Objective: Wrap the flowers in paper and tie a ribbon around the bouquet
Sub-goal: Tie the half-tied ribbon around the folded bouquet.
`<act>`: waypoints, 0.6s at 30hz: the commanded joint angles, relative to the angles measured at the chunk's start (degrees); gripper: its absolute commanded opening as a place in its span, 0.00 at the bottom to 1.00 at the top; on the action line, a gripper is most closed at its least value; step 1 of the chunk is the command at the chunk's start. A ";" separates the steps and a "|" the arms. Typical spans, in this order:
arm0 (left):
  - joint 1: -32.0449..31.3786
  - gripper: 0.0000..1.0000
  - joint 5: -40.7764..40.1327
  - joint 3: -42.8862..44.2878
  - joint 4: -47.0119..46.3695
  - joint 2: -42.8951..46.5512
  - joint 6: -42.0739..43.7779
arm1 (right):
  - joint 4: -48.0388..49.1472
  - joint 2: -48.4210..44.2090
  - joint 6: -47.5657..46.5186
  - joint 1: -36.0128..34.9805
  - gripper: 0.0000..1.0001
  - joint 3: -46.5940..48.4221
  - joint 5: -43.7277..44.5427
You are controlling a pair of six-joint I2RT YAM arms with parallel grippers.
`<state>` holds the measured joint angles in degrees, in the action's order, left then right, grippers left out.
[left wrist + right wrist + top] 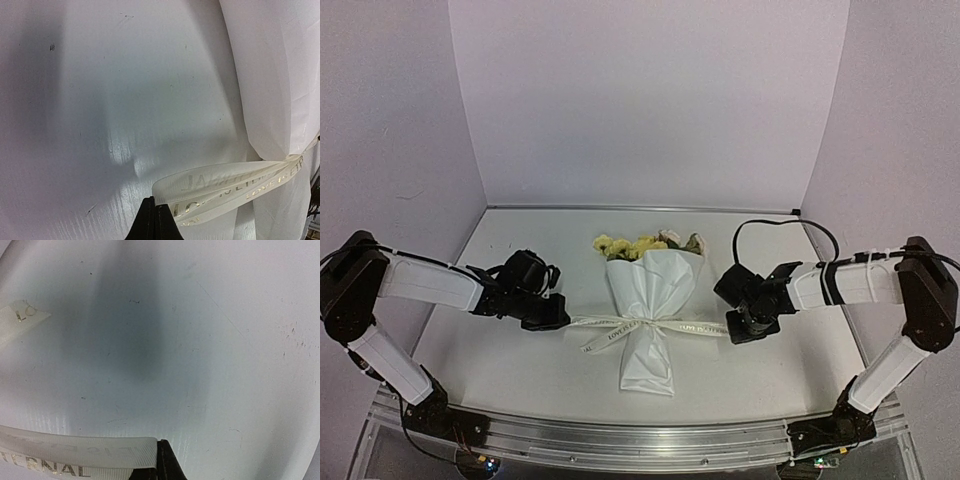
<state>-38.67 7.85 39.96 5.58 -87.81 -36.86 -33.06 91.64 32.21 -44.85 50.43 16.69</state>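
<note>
The bouquet (650, 300) lies in the middle of the table, a white paper (655, 285) cone with its narrow end toward me. The yellow and cream flowers (638, 245) poke out of its far end. The cream ribbon (620, 325) crosses the cone's waist and runs out taut to both sides. My left gripper (563, 320) is shut on the ribbon's left part; in the left wrist view the lettered ribbon (225, 182) loops from the closed tips (155, 212) to the paper (270, 75). My right gripper (732, 328) is shut on the right part, and the ribbon (75, 452) meets its tips (161, 460).
The white table (520, 370) is walled by pale panels at the back and on both sides. A black cable (790, 225) arcs over the right arm. A loose ribbon tail (20, 315) lies on the table at the left of the right wrist view.
</note>
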 commanded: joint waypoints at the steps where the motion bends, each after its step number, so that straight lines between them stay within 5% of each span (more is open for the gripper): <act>1: 2.28 0.00 -5.51 -1.85 2.87 1.77 -2.19 | -7.68 -1.75 2.87 2.01 0.00 -2.07 6.42; 18: 2.28 0.00 -9.85 -3.48 1.88 4.92 -7.62 | -5.99 -5.05 5.40 1.98 0.00 -4.10 10.31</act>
<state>-38.63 7.56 38.70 3.79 -85.33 -41.70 -31.21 89.32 35.61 -44.77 48.76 17.98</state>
